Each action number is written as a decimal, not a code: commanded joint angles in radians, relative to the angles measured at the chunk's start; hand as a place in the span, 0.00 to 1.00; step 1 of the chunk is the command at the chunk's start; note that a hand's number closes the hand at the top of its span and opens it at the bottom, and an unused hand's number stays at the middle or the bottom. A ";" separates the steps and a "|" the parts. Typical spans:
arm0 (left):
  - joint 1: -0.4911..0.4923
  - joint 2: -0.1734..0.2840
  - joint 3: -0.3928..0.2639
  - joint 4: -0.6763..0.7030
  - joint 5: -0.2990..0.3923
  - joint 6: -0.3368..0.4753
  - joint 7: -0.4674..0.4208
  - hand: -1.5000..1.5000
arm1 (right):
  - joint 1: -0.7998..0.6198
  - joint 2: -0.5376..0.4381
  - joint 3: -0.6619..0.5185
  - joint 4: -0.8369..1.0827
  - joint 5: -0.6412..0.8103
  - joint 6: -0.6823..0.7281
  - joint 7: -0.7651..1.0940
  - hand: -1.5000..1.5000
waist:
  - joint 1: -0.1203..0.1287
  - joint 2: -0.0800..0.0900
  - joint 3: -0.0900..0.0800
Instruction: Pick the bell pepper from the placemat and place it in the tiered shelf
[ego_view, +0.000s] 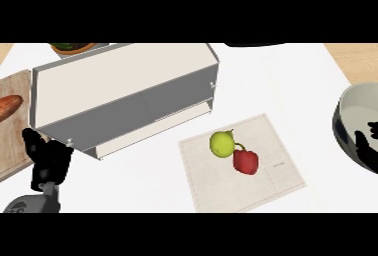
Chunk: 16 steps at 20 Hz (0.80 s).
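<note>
Pepper first: the red bell pepper (246, 162) lies mid-placemat (221, 192), touching a green apple (221, 143). My right hand (363, 141) hangs right of the placemat, its pose unreadable; my left hand (46, 156) rests spread by the tiered shelf (125, 85). I'd approach from the pepper's apple-free side.

The red bell pepper (246, 162) lies on its side on the pale placemat (221, 190), its curved green stem touching a yellow-green fruit just beside it. Both are well to the right of my left hand (46, 159) and left of my right hand (367, 142). The grey-and-white tiered shelf (122, 95) stands right beside my left hand, its upper tier bare.
</note>
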 joint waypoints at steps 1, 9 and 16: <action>0.061 -0.017 -0.025 -0.015 0.043 -0.061 0.053 0.50 | 0.279 0.111 -0.033 -0.127 -0.017 -0.060 -0.124 0.00 | 0.036 0.006 -0.002; 0.059 -0.015 -0.051 -0.071 0.031 -0.073 0.103 0.50 | 0.622 0.081 0.138 -0.549 0.086 0.061 -0.056 0.00 | 0.078 0.014 -0.004; 0.044 -0.027 -0.066 -0.044 0.020 -0.106 0.085 0.50 | 0.600 -0.003 0.256 -0.797 0.315 0.066 0.362 0.00 | 0.115 0.026 -0.006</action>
